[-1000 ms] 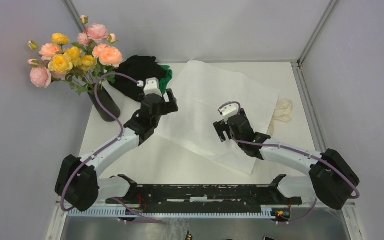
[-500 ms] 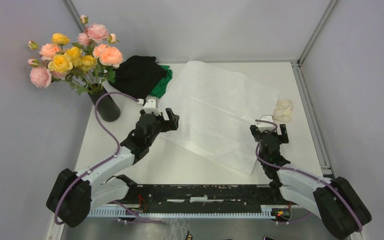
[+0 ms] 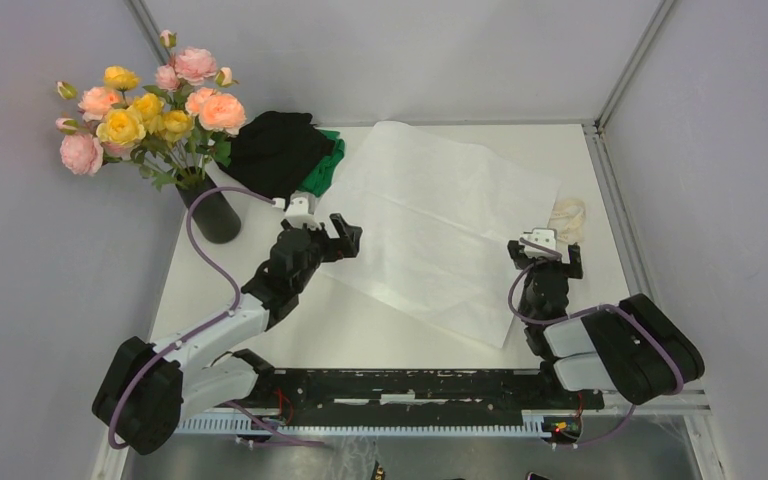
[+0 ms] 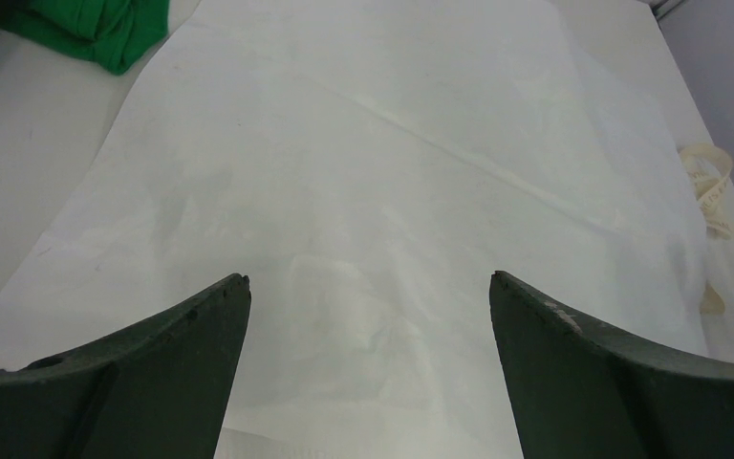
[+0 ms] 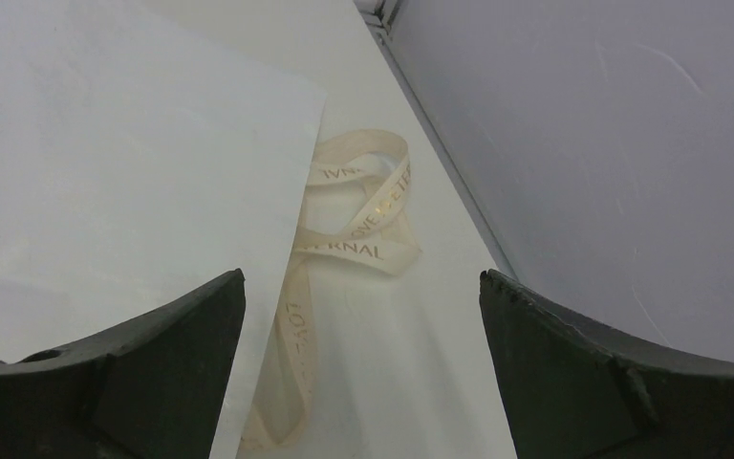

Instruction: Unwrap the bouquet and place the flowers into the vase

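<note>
Roses (image 3: 150, 105) in pink, peach and yellow are seen standing in the black vase (image 3: 215, 215) near the left edge of the table (image 3: 360, 320), toward the back, their stems gathered in its mouth. White wrapping paper (image 3: 440, 215) is spread flat across the middle of the table, and the cream ribbon (image 5: 358, 215), printed with gold lettering, is seen lying in loose loops just beside the paper's right edge, near the side wall. A heap of black and green cloth (image 3: 285, 150) is seen at the back, between vase and paper. The left jaws are held wide apart above the paper's left edge, with nothing between them; the right jaws, likewise spread and empty, are pointed at the ribbon.
</note>
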Robot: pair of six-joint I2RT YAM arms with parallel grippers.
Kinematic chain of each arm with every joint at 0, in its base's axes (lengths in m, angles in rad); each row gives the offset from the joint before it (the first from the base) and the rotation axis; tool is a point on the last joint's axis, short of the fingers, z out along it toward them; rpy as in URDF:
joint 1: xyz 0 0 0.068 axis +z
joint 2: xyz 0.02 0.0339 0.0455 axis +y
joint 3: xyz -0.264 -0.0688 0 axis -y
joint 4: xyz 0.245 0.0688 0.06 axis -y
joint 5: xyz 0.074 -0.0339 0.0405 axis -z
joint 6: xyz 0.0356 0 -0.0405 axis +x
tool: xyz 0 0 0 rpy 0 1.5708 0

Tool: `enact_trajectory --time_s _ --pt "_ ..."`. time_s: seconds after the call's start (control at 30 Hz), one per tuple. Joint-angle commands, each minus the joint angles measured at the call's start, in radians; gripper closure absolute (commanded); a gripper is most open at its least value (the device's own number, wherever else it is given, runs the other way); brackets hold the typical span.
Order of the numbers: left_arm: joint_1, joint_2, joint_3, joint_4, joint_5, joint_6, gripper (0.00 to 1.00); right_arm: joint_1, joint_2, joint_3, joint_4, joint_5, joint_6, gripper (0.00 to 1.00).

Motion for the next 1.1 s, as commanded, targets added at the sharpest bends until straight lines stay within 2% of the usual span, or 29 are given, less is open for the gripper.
enact_trajectory --time_s 0.0,0.23,0.33,0.5,0.67,0.8,0.83,0.87,0.9,0.97,1.07 --pt "-0.004 0.007 -0.011 0.069 -0.014 -0.063 0.0 -0.007 -0.01 -0.132 0.215 -0.026 -0.015 0.02" --pt "-0.006 0.017 -0.005 0.083 0.055 -0.041 0.0 -0.008 -0.014 -0.133 0.208 -0.022 -0.009 0.02" --pt "-0.007 0.01 0.015 0.042 0.058 -0.023 0.0 -0.007 -0.015 -0.139 0.218 -0.028 -0.01 0.02" --pt "-0.007 -0.003 0.019 0.027 0.087 0.005 0.0 -0.009 -0.009 -0.1 0.144 -0.034 -0.003 0.02" --pt "-0.008 -0.029 0.043 -0.015 0.094 0.032 0.0 -0.019 0.091 0.147 -0.2 0.061 0.036 0.02" --pt "-0.008 -0.058 0.053 -0.074 0.073 0.045 0.0 -0.002 0.233 0.362 -0.505 0.016 0.005 0.02" --pt "-0.007 -0.067 0.05 -0.08 0.07 0.045 0.0 0.014 0.242 0.358 -0.477 0.044 -0.011 0.02" --pt "-0.008 -0.077 0.045 -0.086 0.063 0.046 0.0 0.021 0.228 0.308 -0.378 0.069 -0.036 0.02" --pt "-0.009 -0.088 0.04 -0.092 0.058 0.046 0.0 0.023 0.185 0.262 -0.34 0.073 -0.016 0.02" --pt "-0.008 -0.11 0.035 -0.106 0.054 0.048 0.0 0.014 0.094 0.124 -0.16 0.067 -0.005 0.02" --pt "-0.008 -0.14 0.019 -0.104 0.049 0.05 0.0 -0.059 -0.019 -0.06 0.052 -0.062 0.06 0.02"
